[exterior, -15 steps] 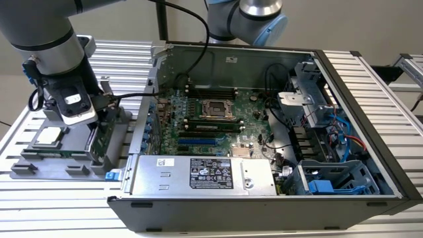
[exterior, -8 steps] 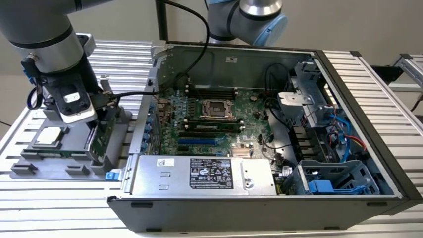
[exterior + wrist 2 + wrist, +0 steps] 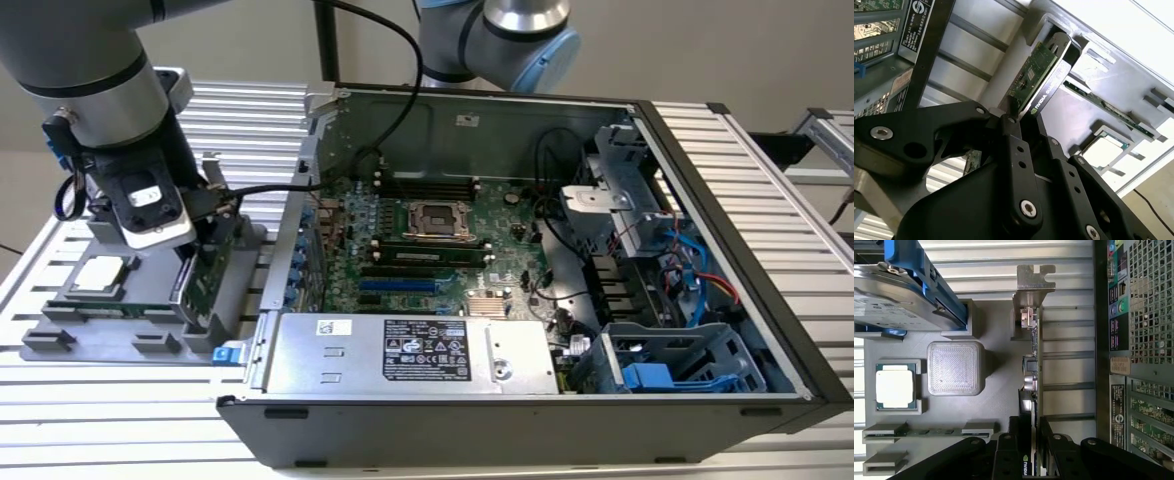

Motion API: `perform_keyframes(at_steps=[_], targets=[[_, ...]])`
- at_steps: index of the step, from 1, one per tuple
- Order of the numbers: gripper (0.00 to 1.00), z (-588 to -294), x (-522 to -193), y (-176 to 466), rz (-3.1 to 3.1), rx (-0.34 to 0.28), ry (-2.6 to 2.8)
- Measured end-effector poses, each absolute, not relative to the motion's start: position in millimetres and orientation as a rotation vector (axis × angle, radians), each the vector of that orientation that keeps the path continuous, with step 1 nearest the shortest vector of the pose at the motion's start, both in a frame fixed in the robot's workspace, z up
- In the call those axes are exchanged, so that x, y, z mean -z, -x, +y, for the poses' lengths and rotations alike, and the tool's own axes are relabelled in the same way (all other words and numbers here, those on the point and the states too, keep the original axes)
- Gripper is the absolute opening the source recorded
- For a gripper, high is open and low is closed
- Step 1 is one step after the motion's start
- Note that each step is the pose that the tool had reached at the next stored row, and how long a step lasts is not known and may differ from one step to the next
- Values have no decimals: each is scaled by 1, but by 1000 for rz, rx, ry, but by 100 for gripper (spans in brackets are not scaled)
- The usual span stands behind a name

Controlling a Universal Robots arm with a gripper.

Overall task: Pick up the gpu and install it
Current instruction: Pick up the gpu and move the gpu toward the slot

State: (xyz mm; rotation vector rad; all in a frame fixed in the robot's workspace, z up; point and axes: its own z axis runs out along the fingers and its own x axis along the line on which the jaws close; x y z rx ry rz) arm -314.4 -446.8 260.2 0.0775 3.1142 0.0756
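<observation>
One arm with one gripper point(image 3: 171, 245) hangs over the grey tray point(image 3: 80, 335) on the slatted table point(image 3: 120, 420). The graphics card point(image 3: 198, 282) stands on its long edge in a slot of the tray, along the side nearest the computer case point(image 3: 534, 430). The case sits just beside the tray, on the exterior view's right.

In the first wrist view the black fingers point(image 3: 1006, 445) are closed on the card, one pressed to each face. They grip the card near its middle, short of the end with the black cooler. The green board runs away from them to the silver bracket point(image 3: 1032, 284), which is at the tray's edge. The second wrist view shows the same grip, fingers meeting on the card with no gap, and the card's far end seated in the tray's holder. It looks clamped but not lifted out of the tray.

Also on the tray, all apart from the card:
- A hard drive point(image 3: 894, 295) with blue rails, at a corner.
- A square grey block point(image 3: 955, 367), near the middle.
- A processor chip point(image 3: 895, 386), in its square pocket beside the block.
- A memory stick point(image 3: 929, 431), on edge in a narrow slot next to the chip.

The case is open on top. Inside are the motherboard point(image 3: 414, 240) and the power supply box point(image 3: 400, 350).
</observation>
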Motion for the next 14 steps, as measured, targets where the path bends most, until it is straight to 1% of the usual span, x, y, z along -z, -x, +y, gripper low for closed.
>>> perform_keyframes(at_steps=[14], targets=[[0,-447,-274,314,3114,-76,-80]])
